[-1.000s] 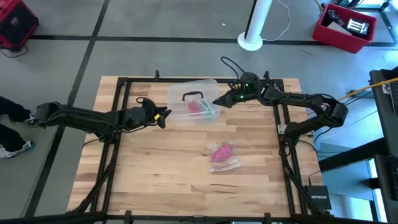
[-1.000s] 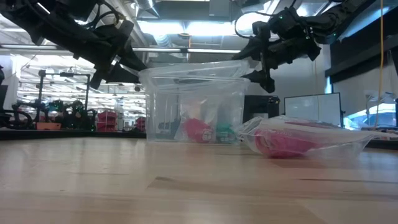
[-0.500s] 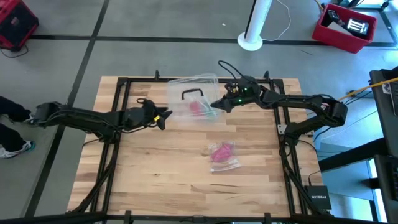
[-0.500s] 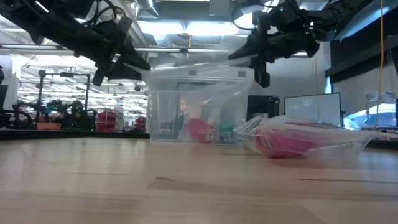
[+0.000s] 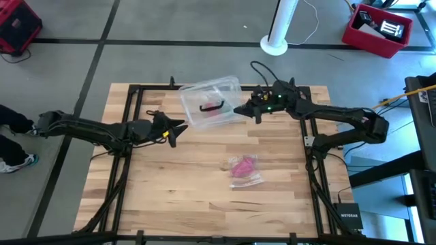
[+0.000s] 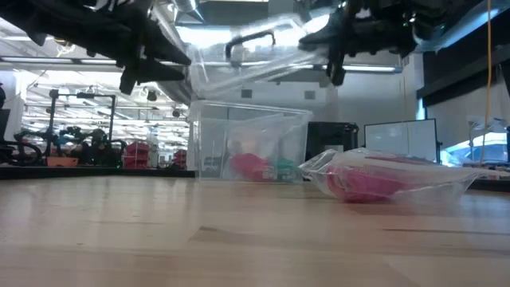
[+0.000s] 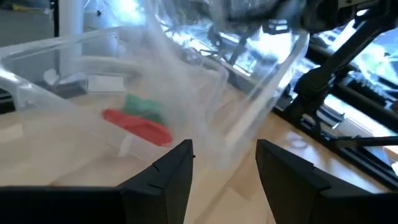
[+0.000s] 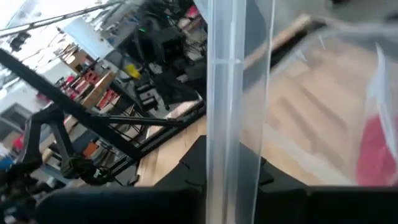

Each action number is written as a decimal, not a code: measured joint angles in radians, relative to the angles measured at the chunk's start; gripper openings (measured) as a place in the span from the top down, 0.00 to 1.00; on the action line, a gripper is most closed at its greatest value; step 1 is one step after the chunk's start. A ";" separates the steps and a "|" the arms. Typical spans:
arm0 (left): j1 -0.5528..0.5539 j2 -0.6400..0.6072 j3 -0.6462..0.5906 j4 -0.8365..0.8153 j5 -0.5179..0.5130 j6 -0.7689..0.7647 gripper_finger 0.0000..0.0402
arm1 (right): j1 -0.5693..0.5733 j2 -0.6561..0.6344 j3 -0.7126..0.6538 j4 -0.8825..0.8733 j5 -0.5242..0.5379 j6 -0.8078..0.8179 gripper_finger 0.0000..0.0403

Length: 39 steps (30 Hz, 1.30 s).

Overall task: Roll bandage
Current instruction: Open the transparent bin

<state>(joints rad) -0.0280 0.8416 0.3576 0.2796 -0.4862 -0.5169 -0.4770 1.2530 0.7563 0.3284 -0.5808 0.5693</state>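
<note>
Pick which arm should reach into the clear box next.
Left. The left gripper hangs beside the clear box with jaws open and empty, facing its contents. The right gripper is shut on the lid, holding it tilted above the box.

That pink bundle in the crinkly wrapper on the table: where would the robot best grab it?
Probably from straight above, pinching across the middle of the wrapper, where the pink bandage bulges. It lies flat and low on the table, apart from the box, so nothing blocks a top approach. The loose edges would likely slip from an end effector.
</note>
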 joint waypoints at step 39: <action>-0.077 -0.050 0.001 -0.008 -0.014 0.118 0.59 | -0.001 -0.592 0.001 -0.674 0.659 -0.668 0.91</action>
<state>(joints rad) -0.1047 0.7914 0.3588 0.2717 -0.5003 -0.3985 -0.4778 0.6606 0.7570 -0.3455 0.0787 -0.0987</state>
